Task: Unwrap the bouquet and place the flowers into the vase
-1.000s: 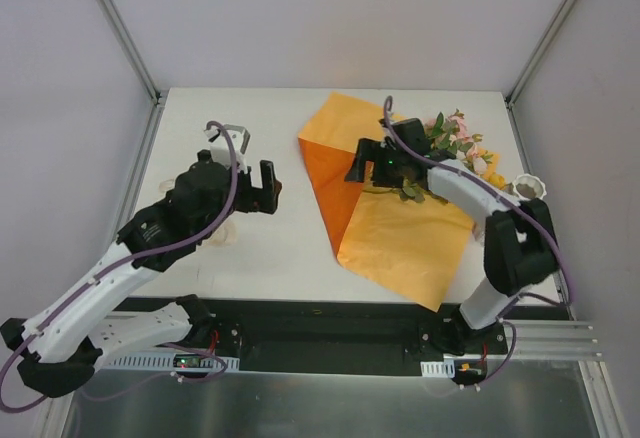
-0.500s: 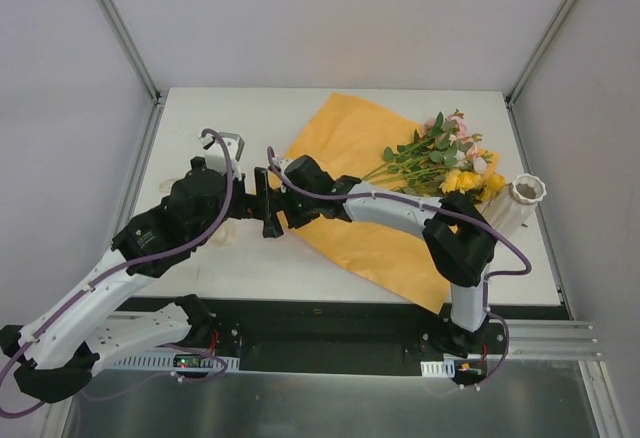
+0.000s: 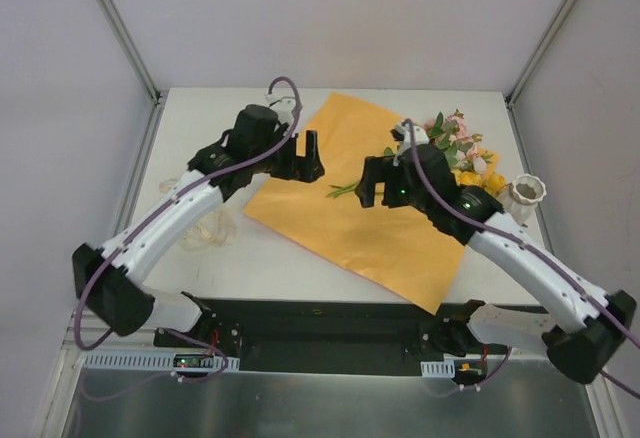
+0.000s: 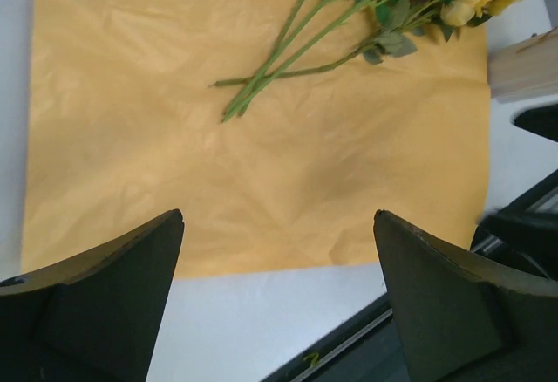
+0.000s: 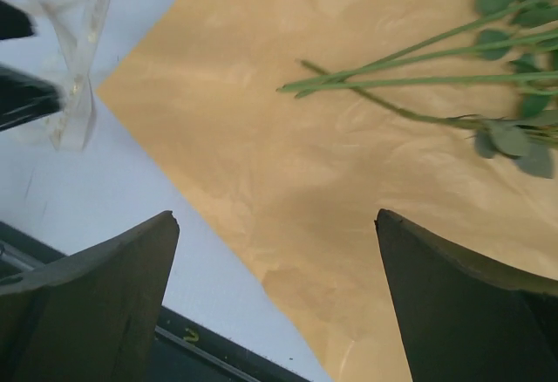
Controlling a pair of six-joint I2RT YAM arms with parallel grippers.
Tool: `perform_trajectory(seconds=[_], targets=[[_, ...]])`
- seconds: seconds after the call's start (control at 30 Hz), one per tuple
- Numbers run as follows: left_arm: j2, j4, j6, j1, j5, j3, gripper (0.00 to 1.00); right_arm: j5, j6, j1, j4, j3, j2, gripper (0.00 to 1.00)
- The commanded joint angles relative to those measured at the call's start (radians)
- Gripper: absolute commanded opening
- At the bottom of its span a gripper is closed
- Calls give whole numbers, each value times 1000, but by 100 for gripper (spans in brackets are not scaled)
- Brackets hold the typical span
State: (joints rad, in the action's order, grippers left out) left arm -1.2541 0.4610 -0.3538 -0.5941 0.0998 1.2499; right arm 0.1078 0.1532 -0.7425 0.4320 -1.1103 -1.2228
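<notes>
My left pincer [image 4: 277, 218] and right pincer [image 5: 277, 216] both gape wide, empty, above the orange sheet [image 3: 330, 223]. The flowers [image 3: 452, 153] lie loose on it, stem ends between the pincers just beside my right one, blooms near the vase [image 3: 525, 196].

**Reaching in from both sides, jaws wide**

The left arm [image 3: 165, 223] stretches forward and bends inward at the wrist. The left gripper [image 3: 296, 158] has its jaws spread wide and holds nothing. The right arm [image 3: 525, 248] leans in from the opposite side, and the right gripper [image 3: 375, 186] is likewise gaping and empty. The two grippers face each other, apart.
</notes>
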Motion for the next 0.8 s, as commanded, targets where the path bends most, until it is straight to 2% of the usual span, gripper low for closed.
perform_trajectory(seconds=[0.0,0.1,0.2,0.33,0.4,0.5,0.6,0.77], targets=[[-243,-73,18,4,149,138,88,242,-3,35,184,36,186,100],[-414,-73,44,1,192,242,78,263,-1,77,209,58,301,100],[-562,-67,97,-12,210,357,72,267,-12,106,229,72,376,100],[-697,-58,260,-73,210,506,61,263,-32,138,269,73,410,100],[-778,-55,330,-113,218,551,59,260,-38,141,286,78,419,100],[-890,-29,453,-168,319,647,58,251,-37,147,286,90,445,100],[-987,-27,414,-179,391,767,54,230,-26,152,275,118,479,100],[-1117,-25,400,-185,408,881,51,217,-9,154,283,170,551,100]])
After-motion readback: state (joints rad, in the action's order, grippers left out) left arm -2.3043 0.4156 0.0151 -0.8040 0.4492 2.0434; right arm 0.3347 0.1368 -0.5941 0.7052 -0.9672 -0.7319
